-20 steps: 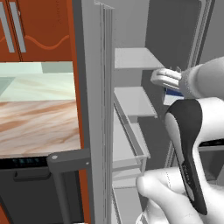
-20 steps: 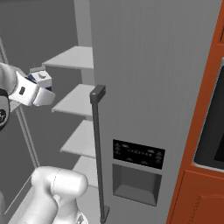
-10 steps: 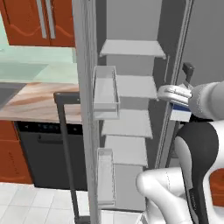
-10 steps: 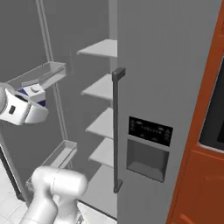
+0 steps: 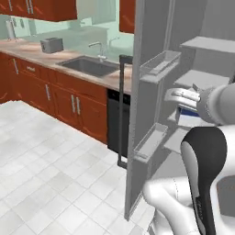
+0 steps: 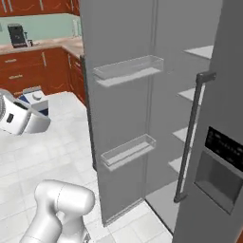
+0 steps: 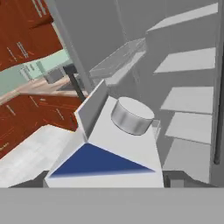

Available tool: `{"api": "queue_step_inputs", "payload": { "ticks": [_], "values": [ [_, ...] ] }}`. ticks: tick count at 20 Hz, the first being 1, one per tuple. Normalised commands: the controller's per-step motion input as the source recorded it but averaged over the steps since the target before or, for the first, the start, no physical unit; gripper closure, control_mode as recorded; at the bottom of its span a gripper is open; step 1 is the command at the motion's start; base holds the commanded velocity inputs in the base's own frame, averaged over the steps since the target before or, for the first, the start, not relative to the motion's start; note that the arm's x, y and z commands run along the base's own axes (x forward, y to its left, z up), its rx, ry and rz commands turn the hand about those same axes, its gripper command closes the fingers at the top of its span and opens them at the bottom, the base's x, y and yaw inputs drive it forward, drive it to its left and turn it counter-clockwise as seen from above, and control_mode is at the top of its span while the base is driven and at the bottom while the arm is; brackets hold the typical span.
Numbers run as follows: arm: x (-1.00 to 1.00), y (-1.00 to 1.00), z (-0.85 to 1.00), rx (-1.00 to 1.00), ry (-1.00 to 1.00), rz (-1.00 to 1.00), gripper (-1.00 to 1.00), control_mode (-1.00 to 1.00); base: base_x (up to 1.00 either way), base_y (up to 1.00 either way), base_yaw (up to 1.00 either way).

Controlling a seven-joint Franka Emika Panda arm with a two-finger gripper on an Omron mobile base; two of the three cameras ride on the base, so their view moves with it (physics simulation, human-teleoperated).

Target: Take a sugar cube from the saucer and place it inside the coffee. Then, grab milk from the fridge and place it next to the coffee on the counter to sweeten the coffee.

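One milk carton (image 7: 105,153), white with a blue panel and grey cap, sits clamped between the gripper (image 6: 33,97) jaws, carried in the air just outside the open fridge (image 6: 142,95). Two door bins (image 6: 128,69). One sink (image 5: 87,65) in the counter (image 5: 27,49).

A small white gable-top milk carton (image 7: 105,153) with a dark blue triangle on its side and a round grey cap, seen close from above. A tall grey fridge (image 6: 142,95) stands open, white shelves and clear door bins showing. A marbled beige stone counter (image 5: 41,53) tops reddish-brown drawers.
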Motion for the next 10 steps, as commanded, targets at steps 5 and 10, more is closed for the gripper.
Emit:
{"api": "queue_step_inputs", "payload": {
  "ticks": [5, 10],
  "values": [
    [0.0, 0.0, 0.0, 0.0, 0.0, 0.0, 1.0, 1.0, -0.6, 0.0, 0.99],
    [0.0, 0.0, 0.0, 0.0, 0.0, 0.0, 1.0, 1.0, -0.3, 0.23, 1.0]
  ]
}}
